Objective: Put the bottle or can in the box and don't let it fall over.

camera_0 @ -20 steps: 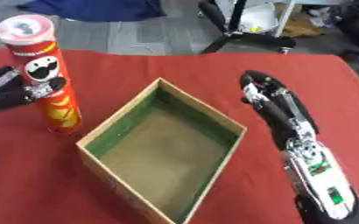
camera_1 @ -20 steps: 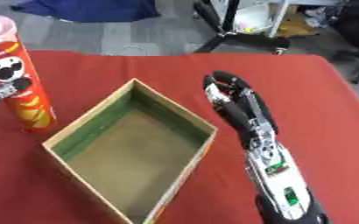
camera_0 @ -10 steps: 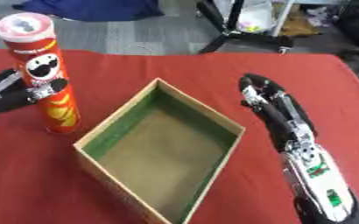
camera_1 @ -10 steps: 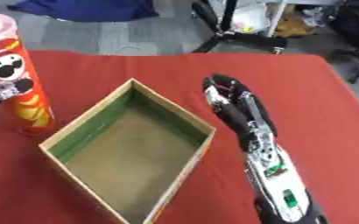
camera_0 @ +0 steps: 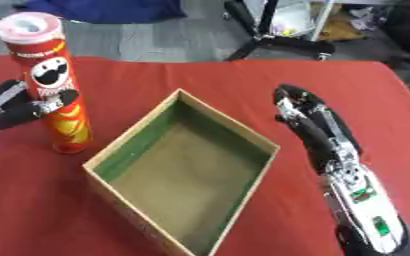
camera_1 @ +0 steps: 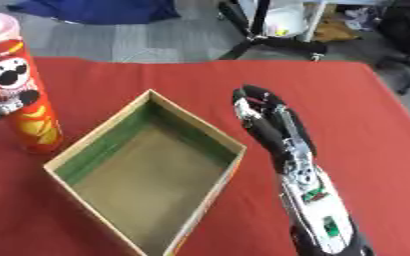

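Left hand is open at the chip can — fingers reaching across its middle, right over the moustache face, coming in from the can's left side. The can stands upright on the red tablecloth, just to the left of the box and not inside it; its foil top faces up. The box is open, tan floor, green inner walls, sitting cornerwise with one corner pointing away from the robot. Right hand is on the other side of the box, just beside its right wall — fingers curved and held together, holding nothing.
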Available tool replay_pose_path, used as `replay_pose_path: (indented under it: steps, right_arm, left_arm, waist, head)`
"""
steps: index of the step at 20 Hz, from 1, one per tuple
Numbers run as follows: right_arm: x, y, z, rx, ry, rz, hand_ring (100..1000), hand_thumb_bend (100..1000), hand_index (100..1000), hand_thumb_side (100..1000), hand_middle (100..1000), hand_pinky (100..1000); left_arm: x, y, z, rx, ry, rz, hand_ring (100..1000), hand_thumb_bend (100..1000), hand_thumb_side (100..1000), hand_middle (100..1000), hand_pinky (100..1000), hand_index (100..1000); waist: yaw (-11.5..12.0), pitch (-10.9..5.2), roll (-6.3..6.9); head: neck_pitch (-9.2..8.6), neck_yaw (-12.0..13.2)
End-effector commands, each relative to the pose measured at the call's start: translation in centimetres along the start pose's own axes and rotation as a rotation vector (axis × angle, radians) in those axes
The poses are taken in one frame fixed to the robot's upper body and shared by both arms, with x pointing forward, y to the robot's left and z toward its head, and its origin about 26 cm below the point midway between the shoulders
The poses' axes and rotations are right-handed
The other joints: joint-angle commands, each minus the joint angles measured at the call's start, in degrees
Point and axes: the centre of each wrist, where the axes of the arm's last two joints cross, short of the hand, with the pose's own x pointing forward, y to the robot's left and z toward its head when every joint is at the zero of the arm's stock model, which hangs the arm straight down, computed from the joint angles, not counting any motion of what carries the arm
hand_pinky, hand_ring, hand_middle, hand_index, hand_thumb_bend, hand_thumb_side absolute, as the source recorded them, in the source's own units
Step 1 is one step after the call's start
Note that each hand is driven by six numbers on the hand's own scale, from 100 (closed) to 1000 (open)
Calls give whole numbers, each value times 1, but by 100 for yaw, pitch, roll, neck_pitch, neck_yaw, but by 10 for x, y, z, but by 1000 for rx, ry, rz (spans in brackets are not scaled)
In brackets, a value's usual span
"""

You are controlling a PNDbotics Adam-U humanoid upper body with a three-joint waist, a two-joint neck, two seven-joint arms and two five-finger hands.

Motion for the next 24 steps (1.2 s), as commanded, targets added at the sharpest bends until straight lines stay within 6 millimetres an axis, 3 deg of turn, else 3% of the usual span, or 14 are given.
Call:
replay_pose_path:
  steps: [1, 6, 13, 17, 18, 19, 20, 24]
  right_arm:
    - [7, -1, -3, 2, -20, 0, 895, 187, 817, 474, 841, 808]
    - [6, 0, -3, 0, -16, 0, 894, 183, 816, 476, 841, 808]
    - [7, 0, -3, -3, -13, -2, 893, 180, 816, 478, 840, 808]
    - [6, 0, -3, -4, -8, -3, 893, 177, 815, 480, 838, 808]
    - [6, 0, -3, -5, -7, -3, 893, 176, 815, 480, 838, 808]
    - [6, 0, -3, -6, -6, -3, 893, 176, 815, 480, 838, 808]
    - [5, 0, -3, -7, -6, -3, 893, 175, 815, 481, 838, 808]
    - [5, 0, -2, -8, -2, -3, 893, 173, 815, 483, 837, 808]
  left_arm:
    - [11, 10, -2, 26, -34, -14, 935, 531, 699, 822, 928, 869]
    - [11, 8, -3, 27, -33, -14, 915, 494, 661, 781, 928, 844]
    - [10, 6, -3, 64, -36, -12, 868, 412, 564, 657, 915, 774]
    - [9, 3, -3, 82, -34, 2, 831, 299, 507, 559, 908, 649]
    - [9, 3, -3, 85, -31, 9, 809, 228, 482, 518, 901, 569]
    - [8, 2, -3, 87, -29, 17, 806, 214, 478, 512, 899, 558]
    - [8, 1, -3, 87, -28, 26, 793, 129, 459, 493, 892, 532]
    - [8, 2, -3, 81, -26, 59, 765, 100, 396, 457, 875, 467]
  waist:
    - [-11, -93, 20]
    - [-14, -97, 19]
    - [-17, -97, 7]
    - [-18, -94, -1]
    - [-19, -94, -5]
    - [-20, -93, -8]
    - [-21, -93, -9]
    - [-19, -99, -9]
  head:
    - [-80, 1]
    - [-83, -4]
    - [-83, -11]
    - [-82, -9]
    - [-81, -10]
    - [-79, -10]
    - [-77, -10]
    - [-69, -11]
